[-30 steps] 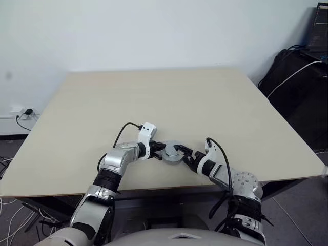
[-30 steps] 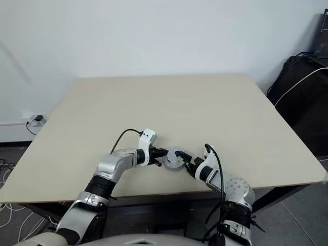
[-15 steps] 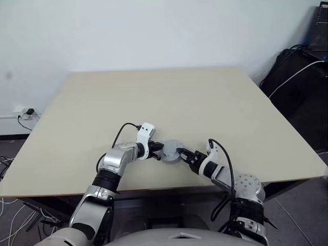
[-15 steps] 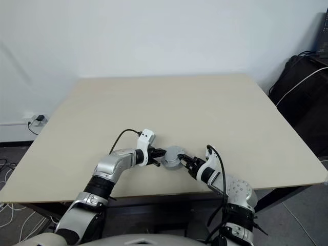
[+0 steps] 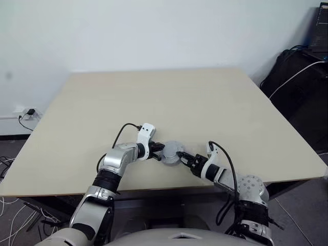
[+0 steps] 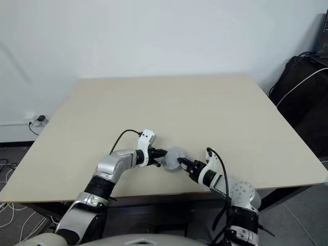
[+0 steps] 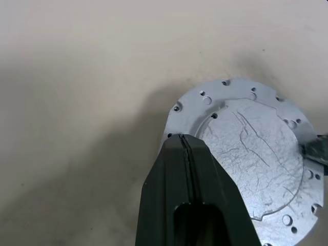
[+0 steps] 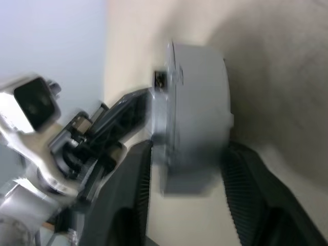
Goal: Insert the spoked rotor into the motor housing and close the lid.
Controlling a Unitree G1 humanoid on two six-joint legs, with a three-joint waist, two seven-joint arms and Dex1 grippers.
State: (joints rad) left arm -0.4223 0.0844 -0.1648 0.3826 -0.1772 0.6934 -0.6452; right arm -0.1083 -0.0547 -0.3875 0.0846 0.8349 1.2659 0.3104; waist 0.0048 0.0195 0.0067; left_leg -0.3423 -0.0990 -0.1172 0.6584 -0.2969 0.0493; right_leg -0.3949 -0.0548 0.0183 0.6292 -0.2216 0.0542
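Left gripper [image 7: 185, 139]: fingers pressed together, tips resting against the rim of the lid [image 7: 256, 154], nothing clamped between them. Right gripper [image 8: 187, 169]: two black fingers [image 8: 241, 184] parted, straddling the stacked grey assembly [image 8: 197, 107] from its near side; whether squeezing it or merely flanking it cannot be told. Lid seated smooth face up, with raised middle, on the motor housing [image 6: 174, 160], sitting on the table [image 5: 169, 97] near the front edge, between the two grippers.

Compared with a second ago: right fingers narrowed from wide open and drawn slightly back toward the body; left gripper unmoved; assembly in the same spot.

Table edge close behind the right wrist; broad bare tabletop ahead and to both sides; dark bags and cables [image 5: 297, 77] off the right side.
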